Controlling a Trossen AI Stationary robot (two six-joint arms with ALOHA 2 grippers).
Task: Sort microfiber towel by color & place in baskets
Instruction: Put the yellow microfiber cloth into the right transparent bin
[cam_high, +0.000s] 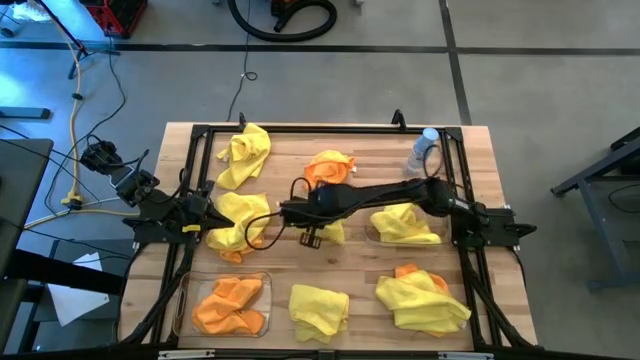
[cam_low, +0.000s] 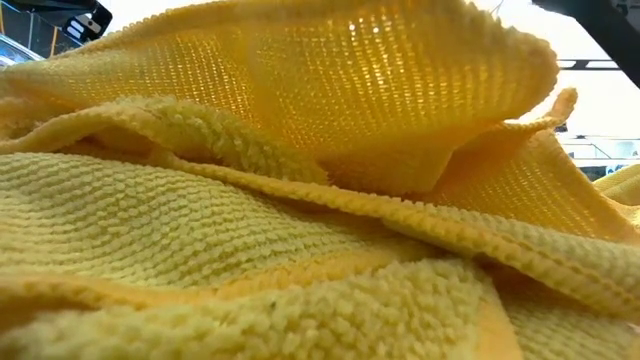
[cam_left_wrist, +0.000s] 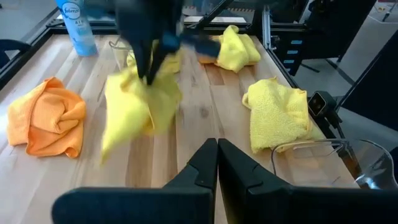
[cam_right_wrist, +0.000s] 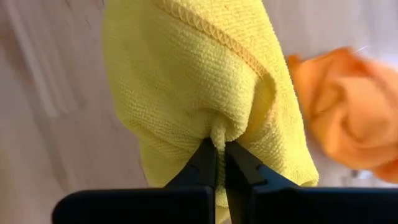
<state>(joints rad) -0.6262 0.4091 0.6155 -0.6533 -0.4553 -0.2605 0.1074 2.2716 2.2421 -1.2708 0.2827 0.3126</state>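
Wooden bench (cam_high: 300, 270) boards are dotted with yellow and orange towels, and your right tool (cam_right_wrist: 219, 148) is pinched tight on a yellow towel (cam_right_wrist: 186, 81), holding it up over the middle of the bench. Carry it slowly to the clear basket with yellow towels (cam_high: 378, 238) beside the right arm, not the basket with orange towels (cam_high: 183, 300), and let go only when it hangs inside. Your left tool (cam_left_wrist: 217, 149) waits squeezed together at the left side.

A small light-blue plastic bottle stands near the far right corner of the pale wooden slatted table (cam_high: 370, 277), which sits on a grey floor (cam_high: 540, 90) strewn with black cables (cam_high: 285, 17).
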